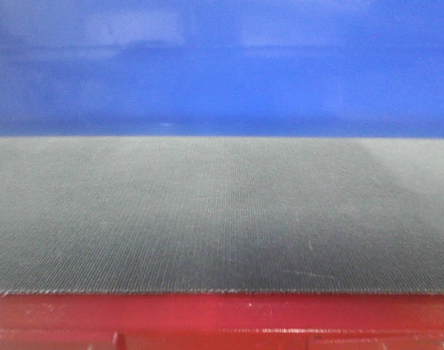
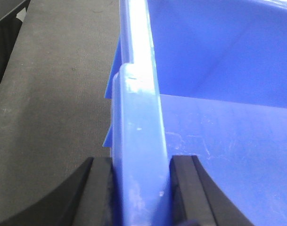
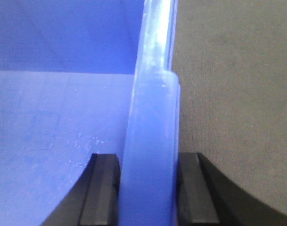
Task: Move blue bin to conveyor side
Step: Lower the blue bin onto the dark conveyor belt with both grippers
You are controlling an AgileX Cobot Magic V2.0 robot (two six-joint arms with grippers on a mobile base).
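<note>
The blue bin (image 1: 222, 65) fills the top of the front view, its wall standing on the conveyor belt (image 1: 222, 219), whose red frame (image 1: 222, 317) runs along the bottom. In the left wrist view my left gripper (image 2: 139, 162) is shut on the blue bin's thick rim (image 2: 138, 122), one black finger on each side, the bin's inside to the right. The right wrist view mirrors this: my right gripper (image 3: 149, 160) is shut on the opposite rim (image 3: 150, 117), with the bin's inside to the left and the belt (image 3: 233, 94) to the right.
Black belt (image 2: 53, 103) lies beside the bin on the left. A dark edge (image 2: 6, 19) shows at that view's top-left corner.
</note>
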